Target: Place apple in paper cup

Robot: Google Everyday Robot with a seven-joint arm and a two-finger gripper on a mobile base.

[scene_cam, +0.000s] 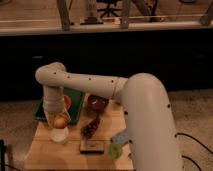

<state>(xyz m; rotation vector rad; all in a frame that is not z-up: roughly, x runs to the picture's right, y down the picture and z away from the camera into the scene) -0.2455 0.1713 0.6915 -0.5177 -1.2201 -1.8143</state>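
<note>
— Where is the apple (61, 121)?
— Just above the paper cup (59, 136), near the left edge of the surface (50, 153), at the gripper (60, 119).
— Do the jaws hold it?
— I cannot tell. A green tray (76, 108) lies behind.

Office-like interior, swivel chair (107, 9) behind window frame (64, 15), speckled floor (195, 112), wooden table (55, 152), gripper (60, 121) over paper cup (59, 136)

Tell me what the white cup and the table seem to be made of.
The cup: probably paper, matte white, with a thin pale wall. The table: seemingly light wood or wood laminate, smooth tan top. The gripper hangs directly above the cup, at the apple.
</note>
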